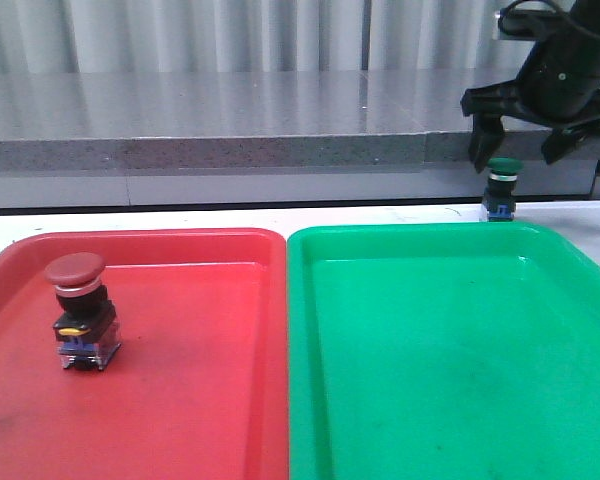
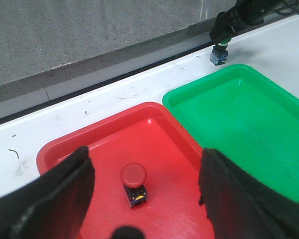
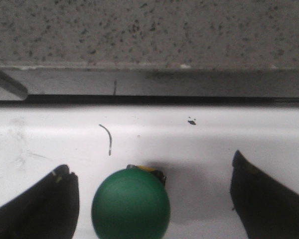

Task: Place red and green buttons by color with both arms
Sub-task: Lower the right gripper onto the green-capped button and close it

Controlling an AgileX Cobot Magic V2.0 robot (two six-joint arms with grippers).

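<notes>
Front view, step in hand: the green button (image 1: 501,188) is judged to be the one about to be picked up; it stands upright on the white table (image 1: 230,220), just behind the far rim of the green tray (image 1: 450,350).
Front view, right claw: the right gripper (image 1: 525,150) is hung over the green button with its fingers spread wide, one on each side of the cap, nothing held.
Front view, advice: the fingers are best lowered past the cap and closed on the body below it, so that the rounded cap is not squeezed out.
Front view, red button: the red button (image 1: 80,310) is already set upright in the left part of the red tray (image 1: 180,400).
Left wrist view, left claw: the left gripper (image 2: 144,194) is seen partly open and empty above the red tray, with the red button (image 2: 133,181) below and between the fingers.
Left wrist view, far side: the green button (image 2: 220,52) is seen small, on the table beyond the green tray's corner.
Right wrist view, alignment: the green button (image 3: 131,209) is seen closer to one finger than to the other, so a small sideways correction is advised before closing.
Right wrist view, look of the button: a smooth, dark green domed cap is shown, with a dark body and a touch of yellow showing behind it.
</notes>
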